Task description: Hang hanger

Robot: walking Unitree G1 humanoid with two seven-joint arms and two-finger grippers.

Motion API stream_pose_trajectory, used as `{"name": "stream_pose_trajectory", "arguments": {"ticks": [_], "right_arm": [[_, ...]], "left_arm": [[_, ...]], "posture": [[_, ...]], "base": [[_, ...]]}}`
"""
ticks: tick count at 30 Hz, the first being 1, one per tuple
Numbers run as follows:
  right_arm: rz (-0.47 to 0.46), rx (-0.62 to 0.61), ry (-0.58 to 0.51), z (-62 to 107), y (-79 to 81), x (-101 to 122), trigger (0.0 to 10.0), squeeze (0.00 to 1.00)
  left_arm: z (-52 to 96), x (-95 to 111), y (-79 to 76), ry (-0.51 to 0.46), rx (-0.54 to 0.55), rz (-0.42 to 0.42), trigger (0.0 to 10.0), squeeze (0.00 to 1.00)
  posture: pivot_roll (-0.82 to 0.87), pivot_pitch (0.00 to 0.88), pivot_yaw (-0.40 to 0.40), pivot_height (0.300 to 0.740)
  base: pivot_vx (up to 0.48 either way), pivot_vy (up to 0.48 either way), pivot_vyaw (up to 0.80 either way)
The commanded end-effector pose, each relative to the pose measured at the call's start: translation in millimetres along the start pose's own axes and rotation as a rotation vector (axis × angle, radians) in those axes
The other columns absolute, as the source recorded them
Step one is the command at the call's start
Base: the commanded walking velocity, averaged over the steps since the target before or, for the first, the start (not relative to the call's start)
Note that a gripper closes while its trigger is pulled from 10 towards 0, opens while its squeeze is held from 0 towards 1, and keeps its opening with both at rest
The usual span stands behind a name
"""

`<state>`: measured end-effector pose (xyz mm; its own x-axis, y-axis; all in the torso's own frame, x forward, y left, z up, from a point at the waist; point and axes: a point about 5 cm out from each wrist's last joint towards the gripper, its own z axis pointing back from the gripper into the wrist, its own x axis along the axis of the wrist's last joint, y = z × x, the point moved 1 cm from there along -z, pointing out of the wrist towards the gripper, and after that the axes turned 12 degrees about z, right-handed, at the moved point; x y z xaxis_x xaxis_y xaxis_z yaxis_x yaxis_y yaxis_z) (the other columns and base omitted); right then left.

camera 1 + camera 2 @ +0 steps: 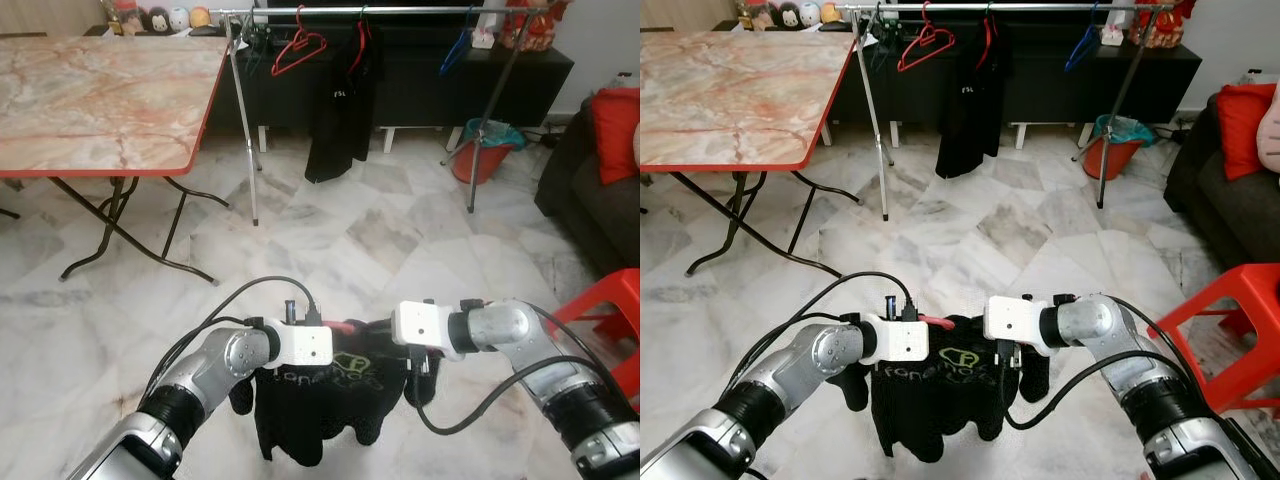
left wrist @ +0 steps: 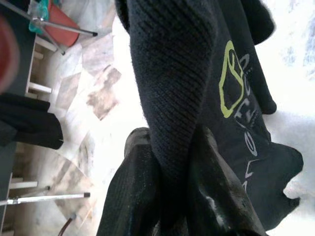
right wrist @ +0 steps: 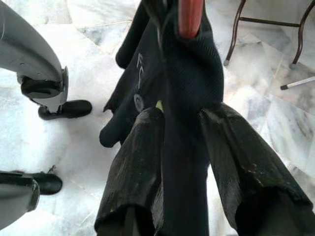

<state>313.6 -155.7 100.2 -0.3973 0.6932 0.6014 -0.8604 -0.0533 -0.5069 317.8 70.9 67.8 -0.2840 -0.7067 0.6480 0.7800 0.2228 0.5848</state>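
Observation:
A black garment (image 1: 320, 400) with a yellow-green logo hangs on a red hanger (image 1: 350, 326), held low in front of me over the floor. My left gripper (image 2: 172, 196) is shut on a fold of the garment at its left shoulder, with the logo (image 2: 231, 78) beyond the fingers. On the right shoulder my right gripper (image 3: 184, 172) is also shut on the cloth, with the red hanger arm (image 3: 189, 17) just past its fingertips. The clothes rack bar (image 1: 380, 10) stands far ahead across the room.
The rack carries a red hanger (image 1: 298, 48), a black garment (image 1: 340, 110) and a blue hanger (image 1: 457, 50). A marble-top folding table (image 1: 100, 90) is at the left. A red bucket (image 1: 485, 150), a dark sofa (image 1: 580, 180) and a red stool (image 1: 610, 310) are at the right.

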Motion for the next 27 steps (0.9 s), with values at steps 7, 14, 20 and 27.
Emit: {"name": "stream_pose_trajectory", "arguments": {"ticks": [7,14,20,27], "right_arm": [[-0.049,-0.023,-0.022,-5.5,-2.2,-1.1,10.0,0.68],[-0.037,-0.037,-0.014,-7.1,-4.5,-1.6,10.0,1.00],[-0.041,-0.044,-0.017,-8.1,-5.7,-2.0,10.0,1.00],[-0.039,-0.073,-0.032,-6.7,-10.7,0.6,10.0,1.00]], "left_arm": [[-0.6,14.5,1.6,-0.068,-0.004,-0.001,10.0,0.00],[0.0,15.0,2.0,-0.071,-0.002,0.003,10.0,0.00],[-0.4,16.9,2.1,-0.078,-0.001,0.006,10.0,0.00],[0.8,18.0,3.6,-0.082,0.002,0.006,10.0,0.00]], "posture": [[0.02,0.039,-0.034,0.740],[0.02,0.042,-0.033,0.740],[0.02,0.042,-0.033,0.740],[0.02,0.050,-0.032,0.740]], "base": [[0.000,0.000,0.00],[0.000,0.000,0.00],[0.000,0.000,0.00],[0.000,0.000,0.00]]}}
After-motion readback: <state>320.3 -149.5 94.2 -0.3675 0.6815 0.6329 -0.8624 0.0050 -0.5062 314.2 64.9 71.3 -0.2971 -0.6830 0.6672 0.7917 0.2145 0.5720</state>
